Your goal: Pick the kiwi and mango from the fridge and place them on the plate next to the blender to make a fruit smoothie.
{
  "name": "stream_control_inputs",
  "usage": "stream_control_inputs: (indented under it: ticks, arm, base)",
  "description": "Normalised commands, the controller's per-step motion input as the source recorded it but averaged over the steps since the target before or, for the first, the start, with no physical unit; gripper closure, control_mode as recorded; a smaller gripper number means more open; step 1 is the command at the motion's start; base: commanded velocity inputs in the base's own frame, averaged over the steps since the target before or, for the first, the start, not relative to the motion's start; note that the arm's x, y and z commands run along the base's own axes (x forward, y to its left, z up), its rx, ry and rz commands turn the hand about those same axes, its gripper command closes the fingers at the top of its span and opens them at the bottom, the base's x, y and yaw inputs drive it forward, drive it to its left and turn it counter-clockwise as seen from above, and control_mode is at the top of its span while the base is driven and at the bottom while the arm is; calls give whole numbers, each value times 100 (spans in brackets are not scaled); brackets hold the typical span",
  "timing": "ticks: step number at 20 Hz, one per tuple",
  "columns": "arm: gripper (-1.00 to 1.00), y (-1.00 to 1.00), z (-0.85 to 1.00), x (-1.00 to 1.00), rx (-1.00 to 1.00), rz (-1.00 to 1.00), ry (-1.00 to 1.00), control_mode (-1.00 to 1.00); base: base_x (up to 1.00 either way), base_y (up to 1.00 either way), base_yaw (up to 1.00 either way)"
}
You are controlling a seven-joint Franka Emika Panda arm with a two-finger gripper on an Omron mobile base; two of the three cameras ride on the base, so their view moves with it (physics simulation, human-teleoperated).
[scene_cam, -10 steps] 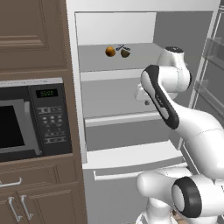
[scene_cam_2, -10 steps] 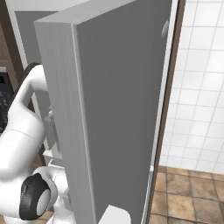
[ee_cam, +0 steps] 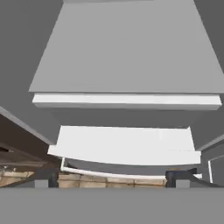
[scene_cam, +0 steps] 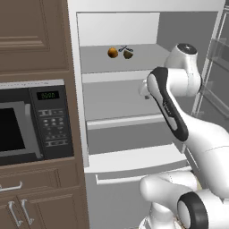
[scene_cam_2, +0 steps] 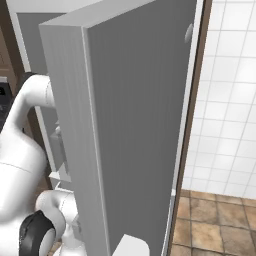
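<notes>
The fridge point(scene_cam: 147, 89) is standing open, and the first pick is being approached; nothing has been lifted yet. The mango point(scene_cam: 113, 53) and the kiwi point(scene_cam: 128, 54) are lying just beside each other near the middle of the upper shelf, the mango nearer the shelf's left edge. The gripper point(ee_cam: 113, 177) is being held out over a lower shelf, looking down along the shelf fronts. Its fingertips point(ee_cam: 43, 178) are standing wide apart and nothing is being held between them. For the next move, the hand is judged to need raising to the upper shelf and lining up over one fruit.
</notes>
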Motion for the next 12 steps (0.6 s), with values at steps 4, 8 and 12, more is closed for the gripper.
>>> stream_control_inputs:
  ticks: [4, 8, 12]
  arm:
    - [-100, 7, 97, 6, 0, 0, -32, -100]
    - [-100, 8, 81, 63, 1, -2, -11, -100]
    - [-100, 5, 37, 99, 2, -5, -6, -100]
  base:
    - [0, 0, 0]
    - [0, 0, 0]
    - [0, 0, 0]
